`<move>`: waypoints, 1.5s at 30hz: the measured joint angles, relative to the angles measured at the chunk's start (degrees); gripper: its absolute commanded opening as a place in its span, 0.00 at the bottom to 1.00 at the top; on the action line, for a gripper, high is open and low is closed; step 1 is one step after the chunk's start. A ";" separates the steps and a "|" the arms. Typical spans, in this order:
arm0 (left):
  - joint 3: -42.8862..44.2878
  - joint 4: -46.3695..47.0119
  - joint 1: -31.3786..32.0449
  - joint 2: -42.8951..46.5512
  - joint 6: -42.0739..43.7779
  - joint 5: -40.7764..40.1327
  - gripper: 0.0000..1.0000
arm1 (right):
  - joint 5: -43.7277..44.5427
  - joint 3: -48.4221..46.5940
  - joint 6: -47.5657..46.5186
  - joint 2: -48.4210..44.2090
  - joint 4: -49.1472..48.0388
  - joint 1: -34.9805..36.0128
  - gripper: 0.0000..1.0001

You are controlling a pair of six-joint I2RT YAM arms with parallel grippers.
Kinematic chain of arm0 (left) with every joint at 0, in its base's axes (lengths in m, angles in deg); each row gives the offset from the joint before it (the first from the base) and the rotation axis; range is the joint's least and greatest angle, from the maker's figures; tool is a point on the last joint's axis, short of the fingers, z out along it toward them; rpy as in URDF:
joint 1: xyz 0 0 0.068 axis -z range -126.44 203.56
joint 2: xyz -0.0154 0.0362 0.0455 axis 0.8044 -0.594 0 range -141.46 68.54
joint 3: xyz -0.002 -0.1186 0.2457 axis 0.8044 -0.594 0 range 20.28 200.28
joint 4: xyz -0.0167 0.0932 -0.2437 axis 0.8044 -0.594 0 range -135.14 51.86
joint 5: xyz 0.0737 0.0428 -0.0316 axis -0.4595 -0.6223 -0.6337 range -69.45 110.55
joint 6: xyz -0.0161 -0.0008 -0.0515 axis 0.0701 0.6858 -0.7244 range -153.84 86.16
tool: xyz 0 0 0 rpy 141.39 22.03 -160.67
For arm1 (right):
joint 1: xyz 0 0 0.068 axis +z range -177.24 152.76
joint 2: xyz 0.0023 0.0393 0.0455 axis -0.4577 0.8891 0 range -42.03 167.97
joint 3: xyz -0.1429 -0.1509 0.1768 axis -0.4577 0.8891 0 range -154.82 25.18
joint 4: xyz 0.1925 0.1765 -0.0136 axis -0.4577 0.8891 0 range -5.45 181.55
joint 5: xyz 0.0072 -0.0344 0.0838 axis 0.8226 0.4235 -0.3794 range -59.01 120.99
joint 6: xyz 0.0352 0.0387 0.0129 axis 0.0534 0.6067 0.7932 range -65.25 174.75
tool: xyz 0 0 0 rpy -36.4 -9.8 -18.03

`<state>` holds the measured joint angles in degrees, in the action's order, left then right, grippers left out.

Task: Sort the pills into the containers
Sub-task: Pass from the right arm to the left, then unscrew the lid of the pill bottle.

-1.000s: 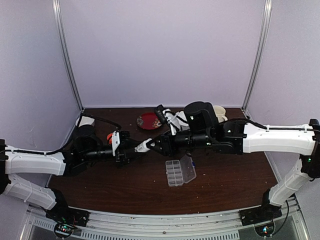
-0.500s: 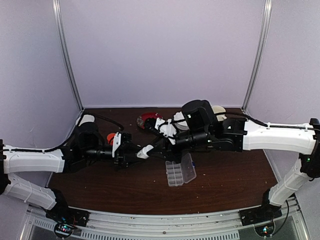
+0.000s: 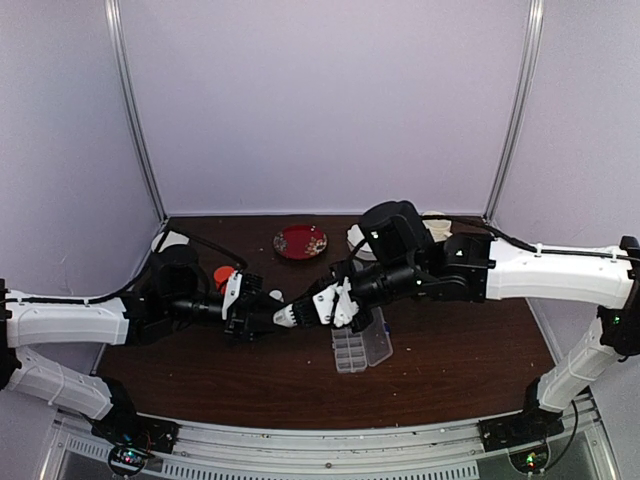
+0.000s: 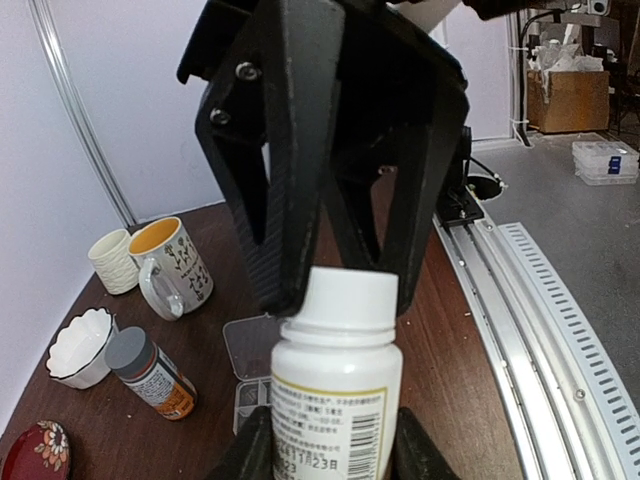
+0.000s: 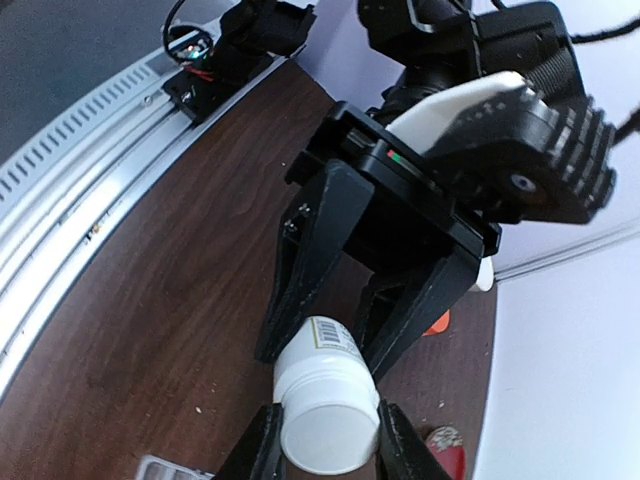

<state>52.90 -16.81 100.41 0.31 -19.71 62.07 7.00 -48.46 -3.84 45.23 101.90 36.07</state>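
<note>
1. White plastic fills both my grips. My left gripper (image 4: 335, 455) is clamped on the body of a white bottle (image 4: 335, 400), and my right gripper (image 5: 325, 452) is clamped round its cap (image 5: 328, 430). Neither pair of jaws is free, as each is closed on an end of that one bottle.
2. In the overhead view my two grippers meet nose to nose a little left of centre. The bottle lies sideways between them, apparently held above the table (image 3: 450, 350).
3. I see no loose pills anywhere. I judge they are inside the bottle, since its cap is on.
4. The organizer box (image 3: 347, 352) lies just below and to the right of that meeting point, with its lid (image 3: 378, 338) folded open. I cannot make out anything in its compartments.
5. The step in hand, as I read it, is opening the bottle. No sorting shows yet.
6. The next move calls for my right gripper to open, turn back and grip the cap again while my left holds the body firm. The cap should then draw straight off with the mouth kept from tipping, and the bottle go over the box.
7. Further out, in the lower left of my left wrist view, stand an orange bottle (image 4: 150, 372), a mug (image 4: 172, 266) and a bowl (image 4: 80, 347). None of them is needed.
</note>
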 measured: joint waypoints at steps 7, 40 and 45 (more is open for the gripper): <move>0.96 -3.89 -0.39 -0.59 0.09 0.68 0.20 | 3.61 3.85 -19.34 -0.76 -3.58 0.85 0.46; 1.97 1.88 1.18 0.90 4.33 -12.09 0.17 | 12.20 -4.02 78.60 -5.46 -2.47 1.27 0.69; 1.88 2.25 1.27 2.32 6.12 -15.39 0.17 | 10.23 -6.69 88.72 -2.10 6.38 0.50 0.67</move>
<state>54.78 -14.56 101.67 2.63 -13.59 46.68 17.23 -55.15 84.88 43.14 108.28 36.57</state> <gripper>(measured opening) 0.337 0.673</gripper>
